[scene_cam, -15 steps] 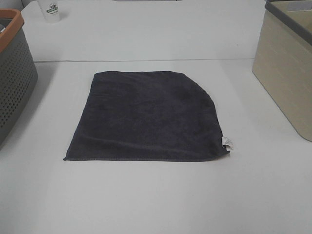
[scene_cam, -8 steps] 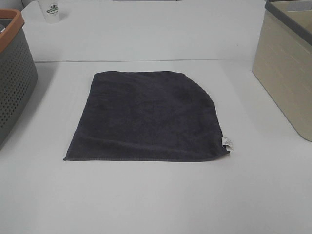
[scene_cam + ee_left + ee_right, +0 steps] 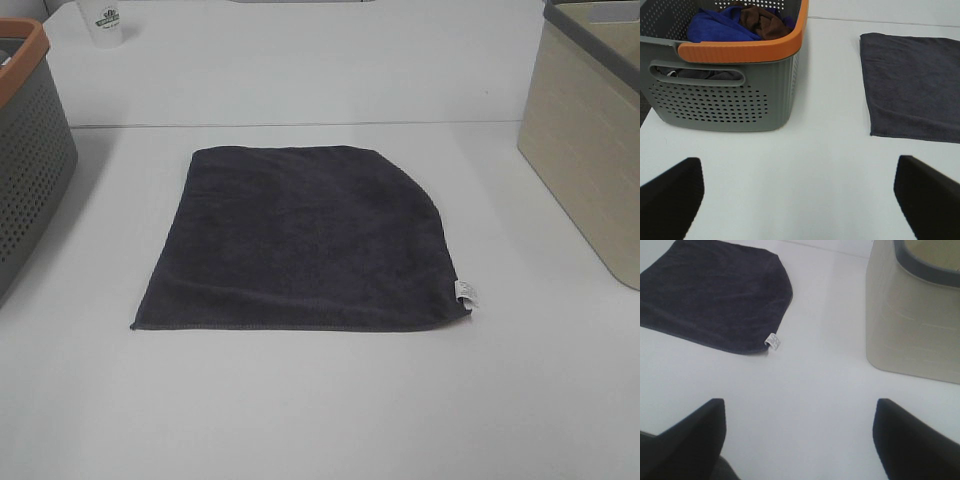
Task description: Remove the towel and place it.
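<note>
Table: a white tabletop point(image 3: 300, 400), with a thin seam running across it toward the far side.
Laundry basket: a grey perforated basket point(image 3: 725, 102) with an orange rim stands at the left edge, holding a blue cloth point(image 3: 715, 27) and a brown cloth point(image 3: 762, 22).
Bin: a beige bin point(image 3: 590, 150) with a dark grey rim stands at the right edge.
Cup: a white cup point(image 3: 105, 22) with a dark logo stands at the far left corner.

Flat charcoal-grey terry towel point(image 3: 300, 240), small white tag point(image 3: 466, 293). Left of towel: grey perforated plastic basket point(image 3: 725, 95), orange rim. Right: beige bin point(image 3: 590, 140), dark-grey rim.
</note>
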{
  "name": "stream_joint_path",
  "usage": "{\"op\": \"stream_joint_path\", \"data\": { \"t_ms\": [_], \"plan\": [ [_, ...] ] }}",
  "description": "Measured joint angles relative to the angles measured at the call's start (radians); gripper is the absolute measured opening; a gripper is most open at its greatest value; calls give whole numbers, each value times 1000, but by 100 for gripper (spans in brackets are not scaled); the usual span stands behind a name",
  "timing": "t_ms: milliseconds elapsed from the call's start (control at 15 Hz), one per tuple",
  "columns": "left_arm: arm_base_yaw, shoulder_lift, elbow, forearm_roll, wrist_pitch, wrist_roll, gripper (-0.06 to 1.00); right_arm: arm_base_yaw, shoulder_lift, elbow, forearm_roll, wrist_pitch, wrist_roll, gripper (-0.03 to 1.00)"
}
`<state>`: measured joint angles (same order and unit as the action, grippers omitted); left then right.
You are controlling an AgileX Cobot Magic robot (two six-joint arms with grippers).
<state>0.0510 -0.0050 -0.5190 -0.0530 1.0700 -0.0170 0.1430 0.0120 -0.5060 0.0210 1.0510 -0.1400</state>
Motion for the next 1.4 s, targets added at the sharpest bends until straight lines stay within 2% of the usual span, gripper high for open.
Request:
{"op": "stream_joint_path", "data": {
  "t_ms": [400,667,1400],
  "plan": [
    [0,0,0,8,-23,0,97,0,-16,0,0,0,0,79],
    [0,0,6,80,-22,-73,97,0,-16,0,0,0,0,79],
    [0,0,6,82,-22,-75,97,0,-16,3,0,0,0,79]
  ]
}}
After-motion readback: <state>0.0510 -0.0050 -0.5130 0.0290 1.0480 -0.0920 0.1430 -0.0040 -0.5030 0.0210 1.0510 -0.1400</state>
